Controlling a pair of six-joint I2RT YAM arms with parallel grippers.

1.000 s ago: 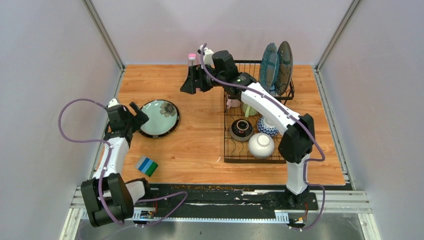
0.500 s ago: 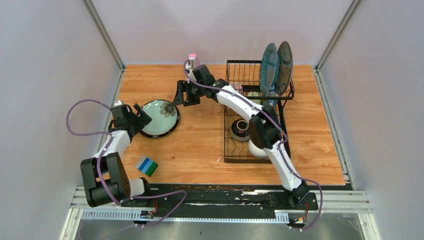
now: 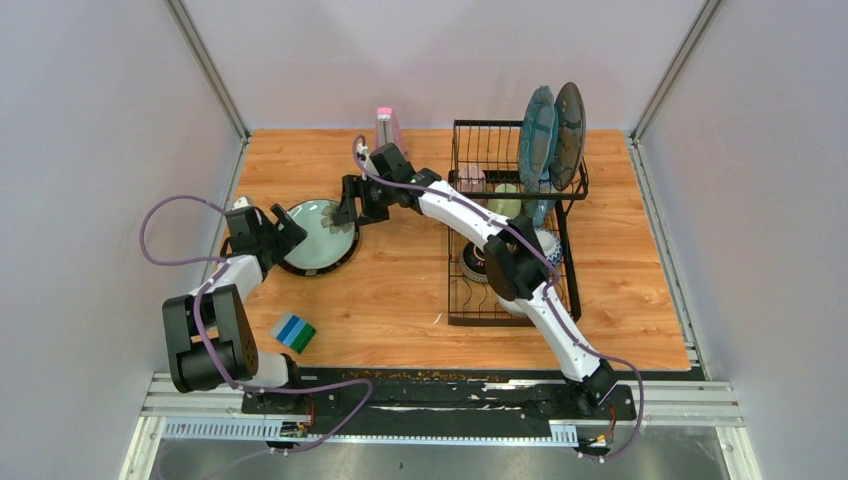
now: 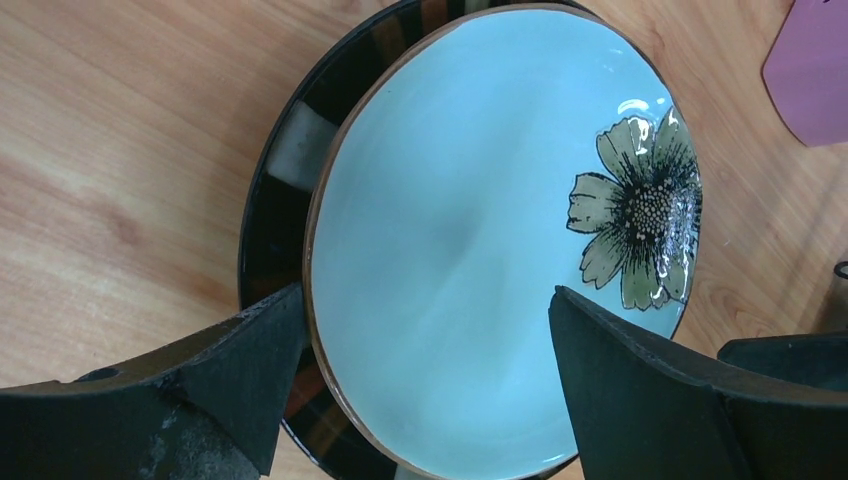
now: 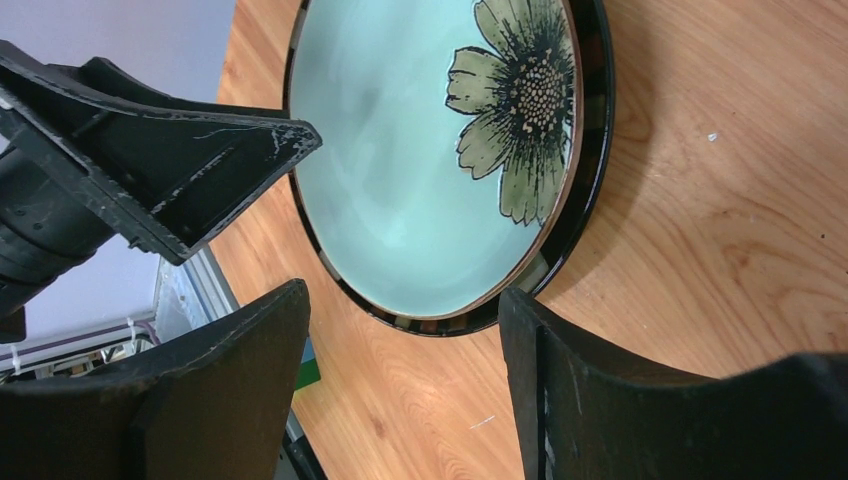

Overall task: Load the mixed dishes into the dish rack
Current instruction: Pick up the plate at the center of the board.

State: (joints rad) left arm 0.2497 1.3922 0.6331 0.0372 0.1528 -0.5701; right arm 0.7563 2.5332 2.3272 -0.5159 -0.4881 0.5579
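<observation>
Wood surface (image 3: 400, 290): flowered plate (image 4: 460, 250) stacked on dark plate (image 4: 270, 200); left gripper (image 3: 281, 224), right gripper (image 3: 347, 208) spread wide, empty. Top rim alone to be pinched.

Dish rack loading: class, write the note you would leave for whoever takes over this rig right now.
Left gripper open at the flower plate's left rim; right gripper open at its right rim. Neither grips it.
The flower plate lies on a dark-rimmed plate on the table, left of the dish rack.
Done: two blue-grey plates upright in the slots; mugs and bowls in the rack, partly hidden by the right arm.
Left: rack both stacked plates.
</observation>
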